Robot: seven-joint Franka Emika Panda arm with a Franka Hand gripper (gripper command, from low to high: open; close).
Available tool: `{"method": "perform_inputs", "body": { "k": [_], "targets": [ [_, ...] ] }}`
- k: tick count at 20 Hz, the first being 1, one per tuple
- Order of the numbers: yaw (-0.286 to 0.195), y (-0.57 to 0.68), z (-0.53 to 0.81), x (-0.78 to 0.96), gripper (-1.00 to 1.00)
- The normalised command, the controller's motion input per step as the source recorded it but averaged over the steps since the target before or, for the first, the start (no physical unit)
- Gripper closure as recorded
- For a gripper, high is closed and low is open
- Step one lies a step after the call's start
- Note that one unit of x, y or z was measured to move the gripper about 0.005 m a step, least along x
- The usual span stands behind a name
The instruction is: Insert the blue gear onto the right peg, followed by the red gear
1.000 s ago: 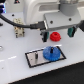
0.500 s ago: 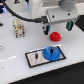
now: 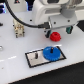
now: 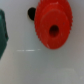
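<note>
The bright blue flat round plastic gear (image 3: 50, 52) already sits on the grey rectangular plate with a black border (image 3: 34, 58), toward the exterior view's right end of it, apparently seated over the right peg, whose top shows through its centre hole. So the first half looks done. The bright red round plastic gear (image 3: 55, 35) with its raised hub lies on the white table (image 3: 70, 60) beyond the plate, directly under the gripper (image 3: 56, 31). The wrist view fills with that red gear. The fingers are spread, not clamped on it. Carrying the red gear to the peg remains.
</note>
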Motion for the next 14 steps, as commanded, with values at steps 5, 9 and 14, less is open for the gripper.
{"method": "perform_inputs", "body": {
  "k": [5, 9, 14],
  "targets": [
    [0.000, 0.03, -0.36, -0.25, -1.00],
    [0.000, -0.06, -0.31, -0.36, -1.00],
    [0.000, -0.01, -0.19, -0.37, 1.00]
  ]
}}
